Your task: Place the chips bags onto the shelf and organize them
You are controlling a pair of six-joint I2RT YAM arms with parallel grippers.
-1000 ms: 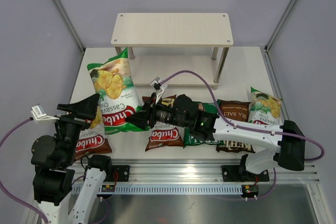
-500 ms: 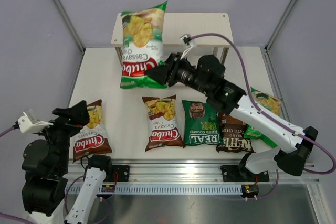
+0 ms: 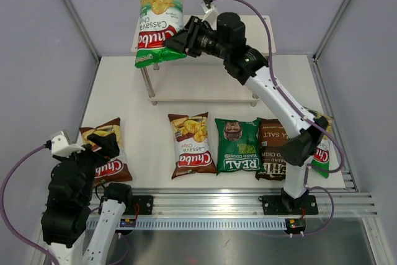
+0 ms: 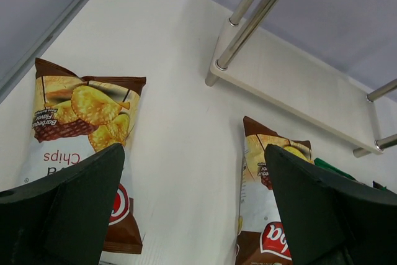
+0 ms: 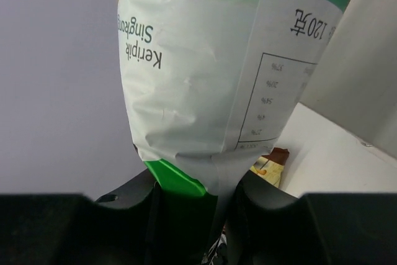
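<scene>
One light-green bag (image 3: 160, 20) above shelf's (image 3: 205, 88) left edge

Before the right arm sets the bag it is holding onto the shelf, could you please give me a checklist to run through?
1. Grip: right gripper shut on one end of the light-green Chuba bag: ok.
2. Bag position: over the shelf, at the left end of its top board: ok.
3. Bag's height above that board: cannot tell.
4. Spot beneath the bag free: hidden by the bag itself: cannot tell.
5. Left gripper open, up over the brown Chuba bag, well away from the shelf: ok.
</scene>
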